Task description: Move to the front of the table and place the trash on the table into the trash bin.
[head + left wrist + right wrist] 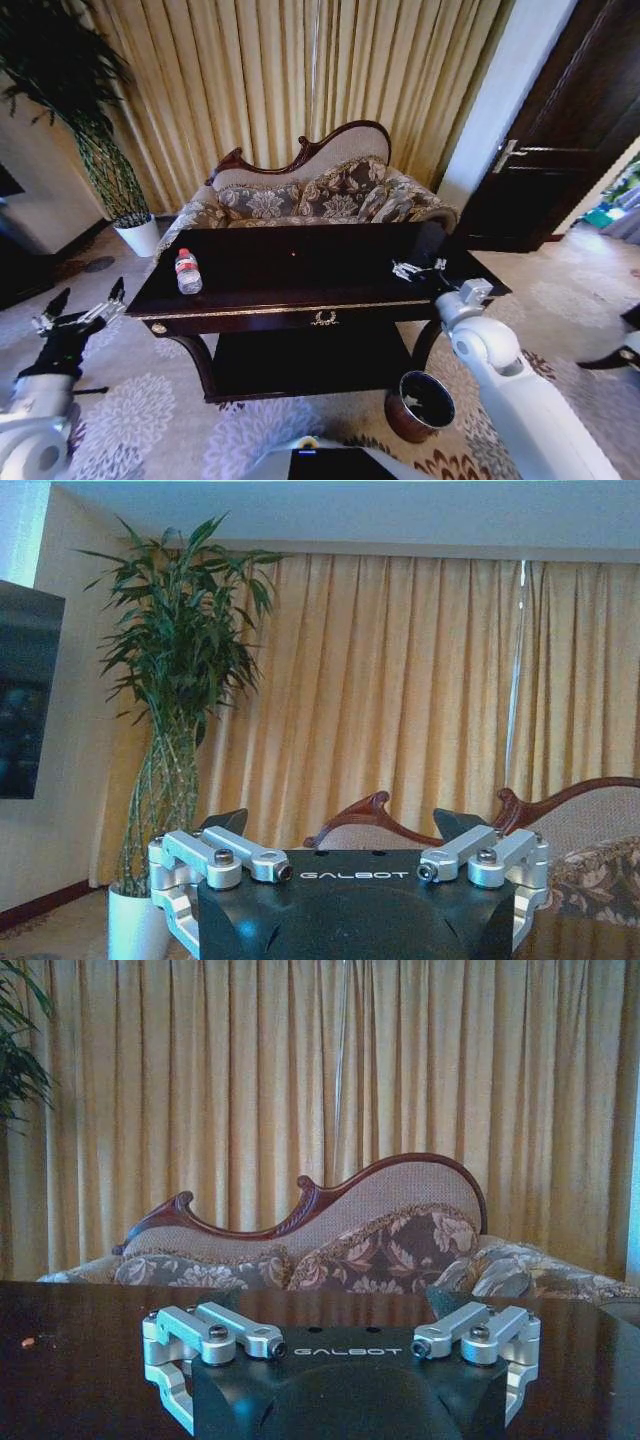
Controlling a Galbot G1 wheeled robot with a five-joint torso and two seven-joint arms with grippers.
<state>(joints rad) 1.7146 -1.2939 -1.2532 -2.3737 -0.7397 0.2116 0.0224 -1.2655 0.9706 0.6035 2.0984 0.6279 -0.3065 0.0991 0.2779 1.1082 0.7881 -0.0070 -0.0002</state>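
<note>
Head view: table [250, 305] at centre; orange scrap [293, 252] lies mid-top, water bottle [187, 271] at 9 o'clock, trash bin [420, 405] at 5 o'clock. Right gripper [418, 268] is held open, empty, over the table's right end; left gripper [85, 305] is spread open, empty, beside the table's left end.

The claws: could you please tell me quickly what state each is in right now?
Left claw: open, holding nothing, beside the table's left end.
Right claw: open, holding nothing, above the table's right end.
</note>
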